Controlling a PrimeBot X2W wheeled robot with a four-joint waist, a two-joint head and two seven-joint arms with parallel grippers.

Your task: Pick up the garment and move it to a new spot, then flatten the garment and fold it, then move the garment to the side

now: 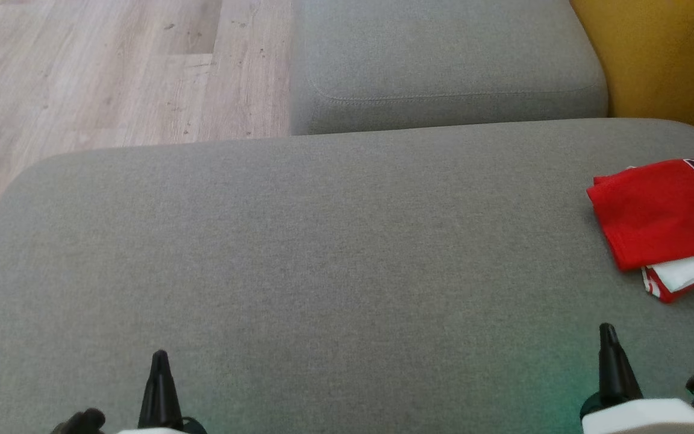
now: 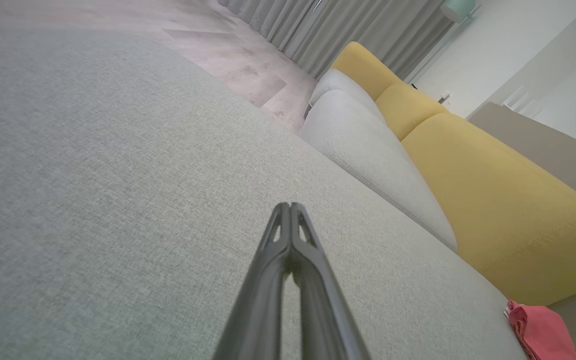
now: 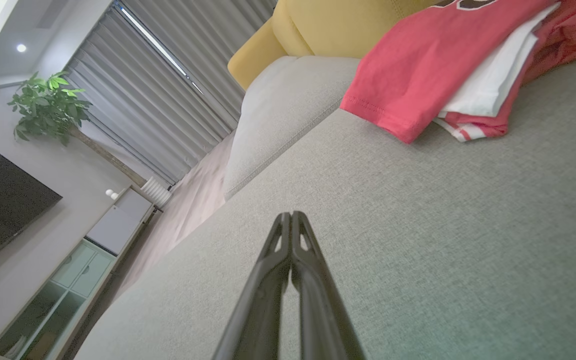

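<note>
Grey seat cushion [image 1: 323, 241] spans the foreground. One further grey cushion [image 1: 443, 60] lies beyond it, with wood floor [image 1: 82, 72] to the left and a yellow backrest [image 1: 666, 54] to the right. Garments counted: one. The garment [image 1: 654, 211], red with dark lettering and a white layer showing, lies folded at the seat cushion's right edge, ahead of the right arm and apart from it. Left fingers [image 2: 290, 209] are pressed together, gripping nothing. Right fingers [image 3: 290, 217] are likewise clenched and empty, above bare upholstery.
</note>
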